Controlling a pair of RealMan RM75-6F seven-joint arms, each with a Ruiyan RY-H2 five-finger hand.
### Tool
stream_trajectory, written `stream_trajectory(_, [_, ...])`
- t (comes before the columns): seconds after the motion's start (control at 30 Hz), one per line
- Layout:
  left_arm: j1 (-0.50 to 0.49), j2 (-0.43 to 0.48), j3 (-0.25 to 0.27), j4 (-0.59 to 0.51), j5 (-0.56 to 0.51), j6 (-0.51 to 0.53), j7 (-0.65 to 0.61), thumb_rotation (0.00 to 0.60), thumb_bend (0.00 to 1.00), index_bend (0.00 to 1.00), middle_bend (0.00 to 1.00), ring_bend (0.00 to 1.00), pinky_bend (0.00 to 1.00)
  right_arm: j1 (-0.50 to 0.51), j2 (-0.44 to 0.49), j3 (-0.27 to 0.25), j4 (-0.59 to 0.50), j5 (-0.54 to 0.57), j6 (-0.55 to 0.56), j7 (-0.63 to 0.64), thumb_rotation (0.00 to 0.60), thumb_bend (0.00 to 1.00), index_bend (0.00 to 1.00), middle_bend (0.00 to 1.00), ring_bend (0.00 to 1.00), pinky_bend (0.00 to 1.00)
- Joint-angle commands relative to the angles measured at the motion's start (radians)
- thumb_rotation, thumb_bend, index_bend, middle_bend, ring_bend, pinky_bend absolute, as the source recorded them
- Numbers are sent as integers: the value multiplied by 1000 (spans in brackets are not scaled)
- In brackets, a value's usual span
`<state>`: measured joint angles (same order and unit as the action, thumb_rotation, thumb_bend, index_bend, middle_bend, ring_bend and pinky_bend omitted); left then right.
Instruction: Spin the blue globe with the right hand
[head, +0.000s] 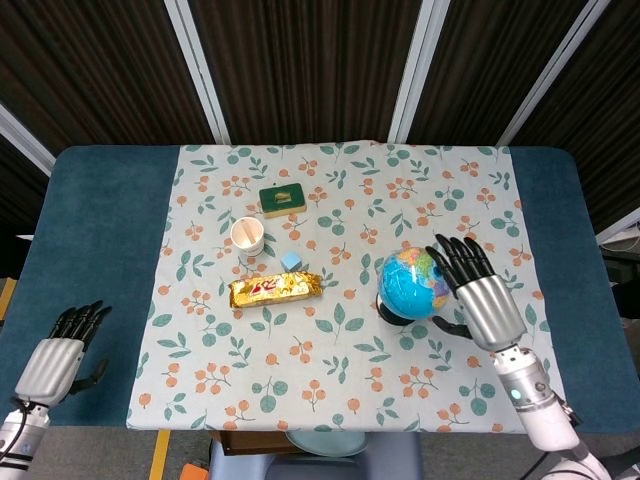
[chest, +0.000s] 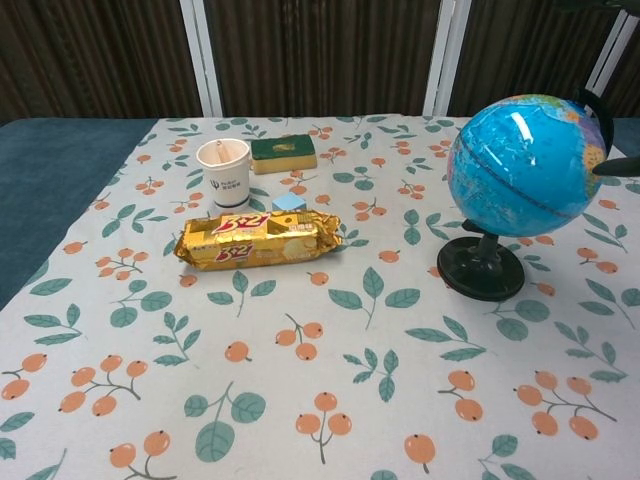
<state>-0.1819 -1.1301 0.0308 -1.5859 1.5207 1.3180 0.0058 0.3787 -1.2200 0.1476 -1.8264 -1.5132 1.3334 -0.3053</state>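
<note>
The blue globe (head: 410, 283) stands on its black base on the right part of the floral cloth; in the chest view the globe (chest: 520, 165) fills the right side. My right hand (head: 478, 295) is against the globe's right side, fingers spread, fingertips (head: 447, 256) over its upper right edge and the thumb at about the globe's mid-height. It holds nothing; whether it touches the globe I cannot tell. In the chest view only a dark fingertip (chest: 618, 166) shows at the right edge. My left hand (head: 55, 360) rests open at the table's near left corner.
A gold biscuit packet (head: 277, 290) (chest: 258, 238) lies left of the globe. Behind it are a small blue cube (head: 291, 261), a white paper cup (head: 247, 236) and a green sponge (head: 283, 198). The blue table (head: 100, 250) shows around the cloth.
</note>
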Motion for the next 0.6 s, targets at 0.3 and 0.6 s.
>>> stream_trajectory(0.3, [6, 8, -1, -3, -4, 9, 0, 600, 433, 9, 0, 0, 46, 37, -42, 32, -26, 85, -41, -67, 600, 120, 0, 0, 0, 0])
stream_trajectory(0.6, [4, 4, 0, -4, -2, 7, 9, 600, 433, 9, 0, 0, 46, 34, -32, 29, 12, 123, -55, -45, 600, 120, 0, 0, 0, 0])
